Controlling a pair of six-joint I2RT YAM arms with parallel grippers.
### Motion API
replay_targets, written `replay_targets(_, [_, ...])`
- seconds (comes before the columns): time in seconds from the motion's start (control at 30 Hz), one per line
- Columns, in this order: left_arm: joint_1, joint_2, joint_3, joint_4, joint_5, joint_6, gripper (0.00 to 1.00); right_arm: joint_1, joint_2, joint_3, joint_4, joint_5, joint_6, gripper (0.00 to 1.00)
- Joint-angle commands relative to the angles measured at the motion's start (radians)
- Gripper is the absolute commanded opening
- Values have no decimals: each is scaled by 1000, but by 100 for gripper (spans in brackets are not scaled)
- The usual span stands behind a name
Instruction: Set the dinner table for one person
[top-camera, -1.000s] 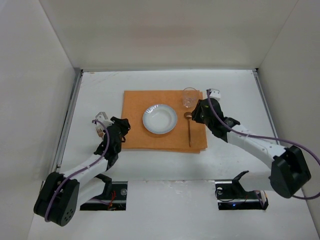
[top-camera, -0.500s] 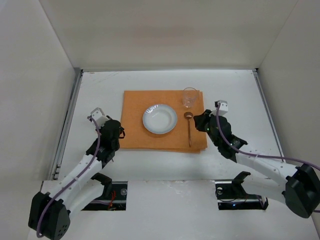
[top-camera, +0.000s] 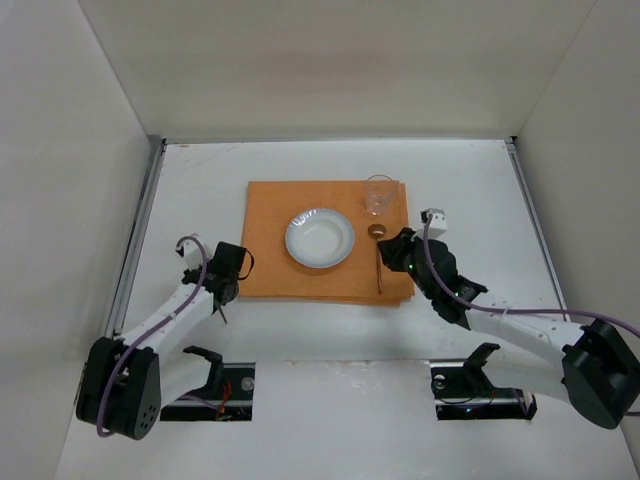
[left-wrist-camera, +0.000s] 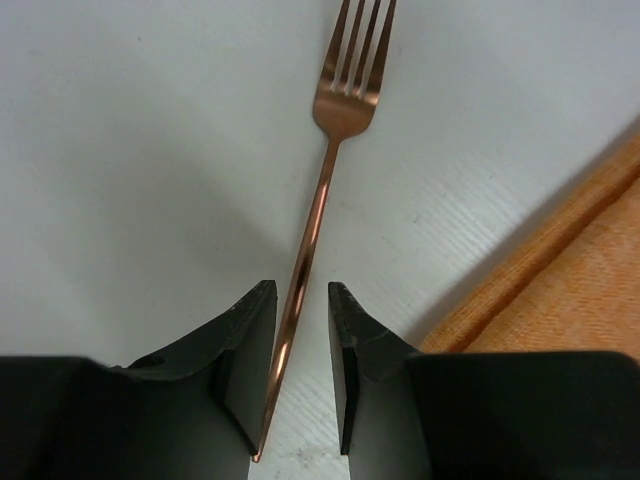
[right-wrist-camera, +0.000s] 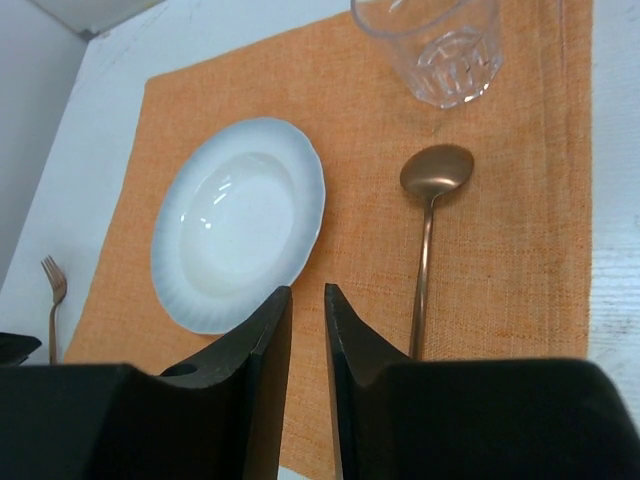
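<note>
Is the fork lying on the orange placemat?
No. In the left wrist view the fork lies on the white dinner table, beside the orange placemat's edge, not on it.

Top external view: looks down from high behind the arm bases, facing the far wall; takes in the whole large matte white tabletop (top-camera: 200, 180) with the orange rectangular cloth placemat (top-camera: 270, 215) at mid-field.

Left wrist view: very close, low over the tabletop (left-wrist-camera: 130, 130), looking forward along a slim copper-coloured metal fork (left-wrist-camera: 320, 200); a placemat (left-wrist-camera: 570, 290) corner enters at right.

Right wrist view: nearer than overhead, angled down and forward across the placemat (right-wrist-camera: 520, 230). Shared with overhead: round white scalloped ceramic plate (right-wrist-camera: 238, 238) (top-camera: 319, 237), clear ribbed drinking glass (right-wrist-camera: 440, 45) (top-camera: 378, 194), copper-coloured spoon (right-wrist-camera: 430, 230) (top-camera: 378, 255). The fork (right-wrist-camera: 52, 295) shows small at its left edge, linking both wrist views.
</note>
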Motion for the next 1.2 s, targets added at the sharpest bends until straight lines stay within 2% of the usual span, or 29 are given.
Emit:
replay_targets(0.0, [-7,57,44,-14,11,-1,23,10,33,27,68,-56,10,26])
replay_targets(0.3, [-8,92,27,8,-44,-15,22,10,61,38,64,-88,21,27])
replay_targets(0.73, [45,179,-8,176,46,51,19,10,83,44,64,-70,7,27])
replay_targets(1.0, [72,143,-49,176,71,42,19,10,92,45,64,-65,7,27])
replay_targets(1.17, [81,109,-71,196,72,43,12,10,87,42,64,-64,4,27])
